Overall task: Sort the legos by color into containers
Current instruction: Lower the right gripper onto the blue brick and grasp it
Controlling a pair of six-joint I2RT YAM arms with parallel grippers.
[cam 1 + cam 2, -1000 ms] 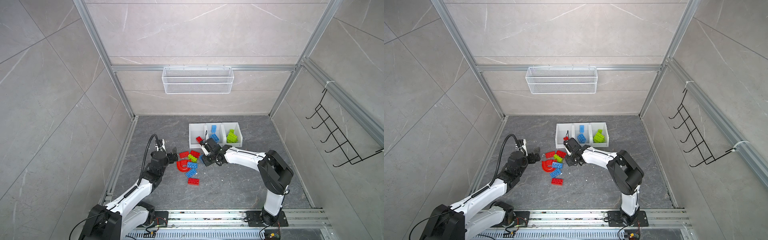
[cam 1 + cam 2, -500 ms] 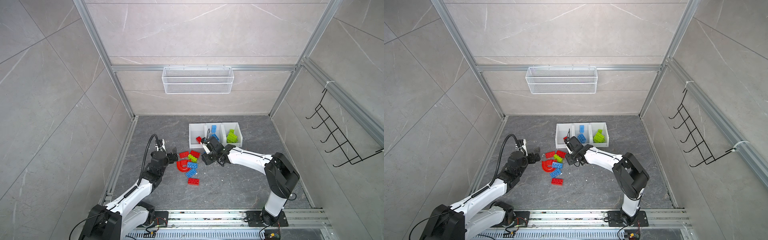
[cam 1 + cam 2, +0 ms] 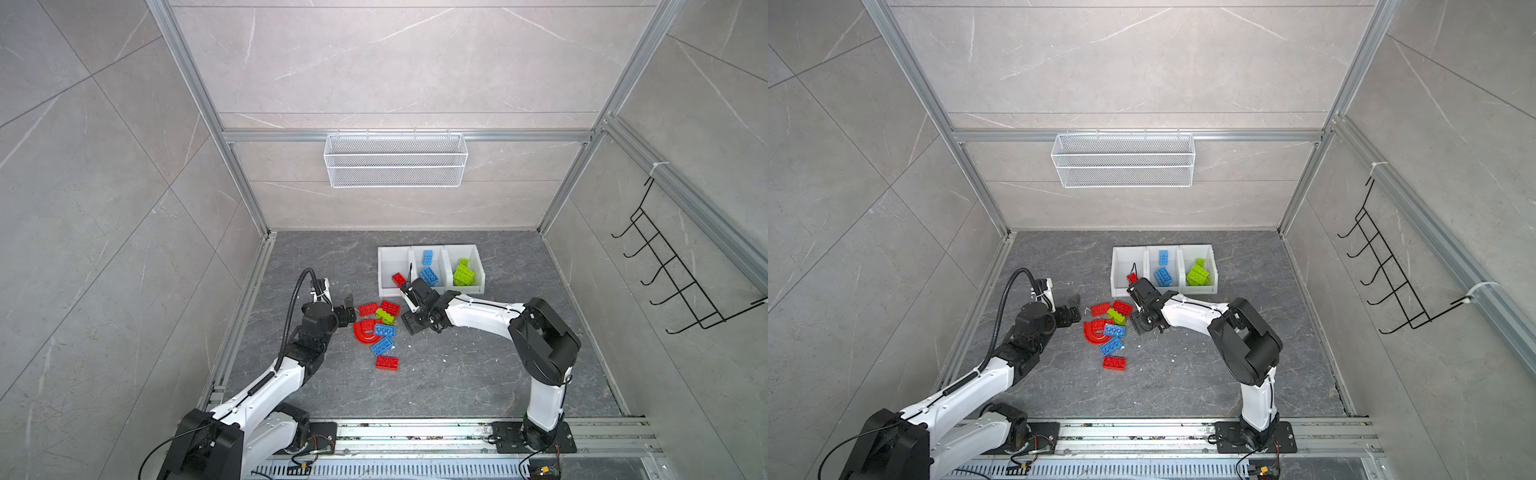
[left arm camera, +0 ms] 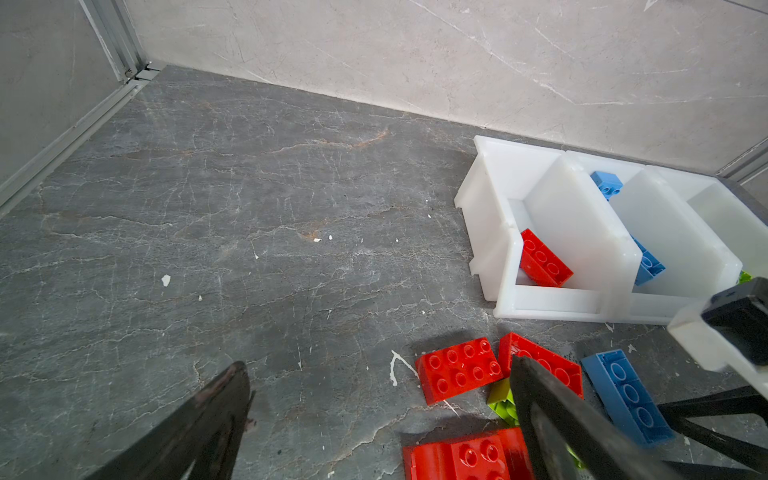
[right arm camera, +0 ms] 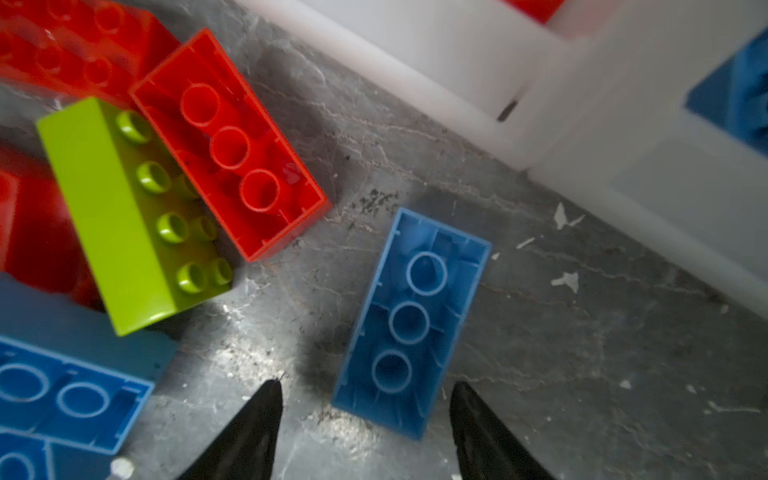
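Three joined white containers (image 3: 432, 291) (image 3: 1165, 289) stand at the back. One holds a red lego (image 3: 398, 278) (image 4: 544, 259), the middle one blue legos (image 3: 428, 266), the last green legos (image 3: 463, 272). Loose legos lie in front: red bricks (image 3: 368, 308), a green brick (image 3: 385, 316) (image 5: 129, 212), a red arch (image 3: 363, 332), blue bricks (image 3: 381, 345). My right gripper (image 3: 409, 320) (image 3: 1142, 322) (image 5: 366, 385) is open over an upside-down blue brick (image 5: 409, 320), fingers apart from its sides. My left gripper (image 3: 349, 307) (image 4: 378, 363) is open and empty beside the pile.
A white wire basket (image 3: 395, 166) hangs on the back wall and a black hook rack (image 3: 673, 274) on the right wall. Aluminium frame rails run along the floor's left edge (image 3: 245, 316) and front. An upside-down red brick (image 5: 228, 145) lies next to the green one.
My right gripper has gone from shut to open and has shifted slightly from the containers' front toward the loose bricks. The left arm has not moved.
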